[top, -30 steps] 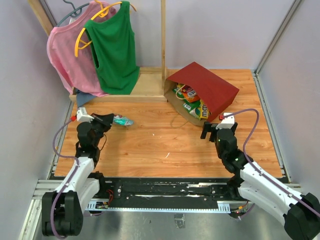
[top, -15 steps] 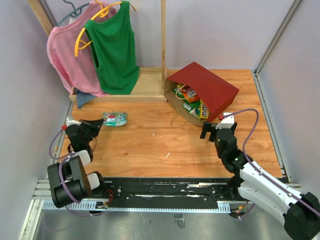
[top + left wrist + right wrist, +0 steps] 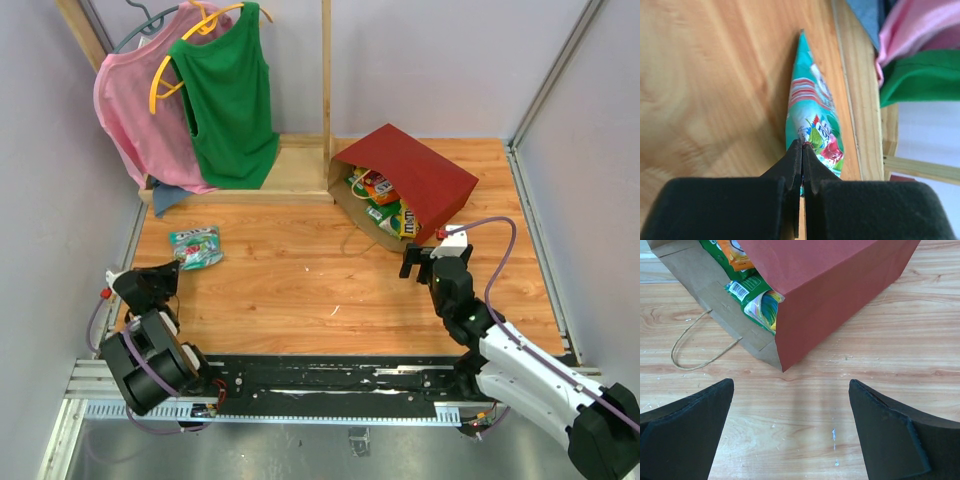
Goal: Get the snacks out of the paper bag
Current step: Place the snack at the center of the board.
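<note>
The red paper bag lies on its side at the back right, its brown mouth facing left. Several snacks show inside the mouth: green, orange and yellow packets. A teal-green snack packet is at the table's left side. My left gripper is shut on that packet's near edge, which is pinched between the fingertips. My right gripper stands open just in front of the bag's near corner. Bare wood shows between its fingers.
A wooden rack base stands at the back left, with a pink top and a green top on hangers and blue cloth beneath. The bag's loop handle lies on the table left of the mouth.
My left arm has drawn back toward the near left corner, carrying the teal-green packet leftward and nearer. The right arm and the paper bag have not moved.
</note>
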